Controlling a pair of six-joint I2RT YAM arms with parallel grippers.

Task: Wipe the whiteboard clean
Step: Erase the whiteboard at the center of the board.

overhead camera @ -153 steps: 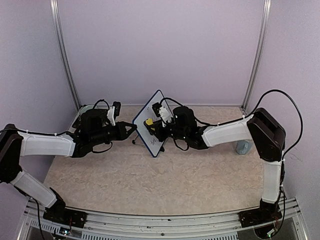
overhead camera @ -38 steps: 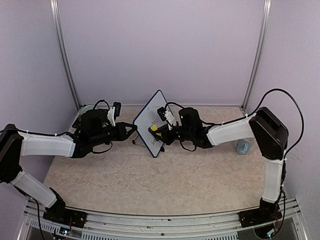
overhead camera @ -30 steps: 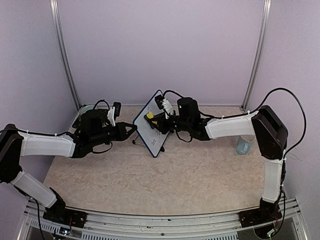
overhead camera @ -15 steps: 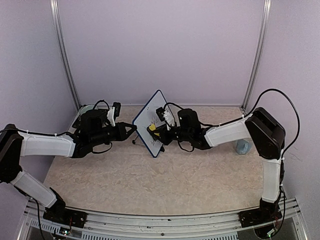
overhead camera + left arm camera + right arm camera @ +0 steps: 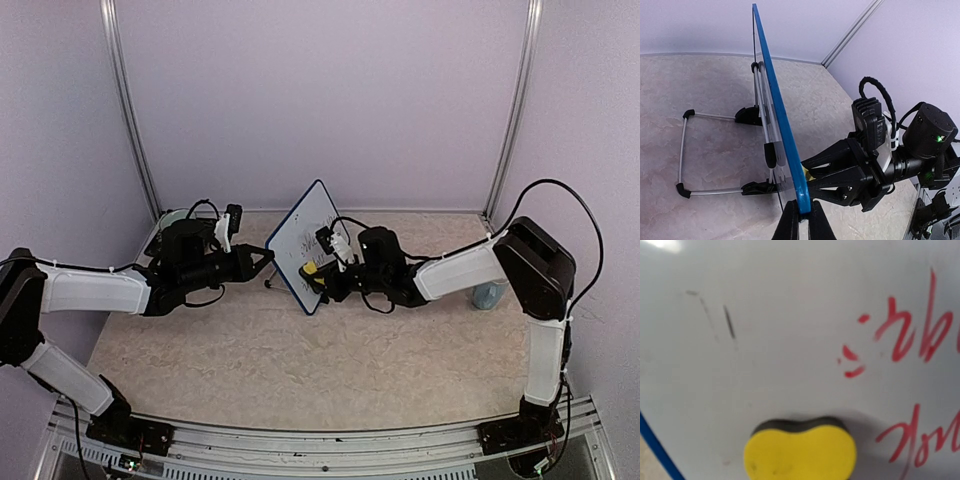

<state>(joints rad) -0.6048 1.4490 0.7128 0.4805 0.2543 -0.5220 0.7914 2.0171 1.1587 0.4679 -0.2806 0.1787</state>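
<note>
Pressing whiteboard point(image 5: 300, 243), right tool point(image 5: 320, 273) grips sponge point(image 5: 800, 452) (yellow).

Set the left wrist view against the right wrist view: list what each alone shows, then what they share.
Left wrist only: the left claw shut on the whiteboard seen edge-on, its wire stand, and the right claw from outside. Right wrist only: red writing and faint grey strokes on the white face. Both: the blue frame and the yellow eraser, a mere sliver in the left wrist view.

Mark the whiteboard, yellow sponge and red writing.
whiteboard point(image 5: 300, 232), top external view, bare white face.
yellow sponge point(image 5: 800, 452), right wrist view, yellow back.
red writing point(image 5: 900, 347), right wrist view, upper stroke.
</note>
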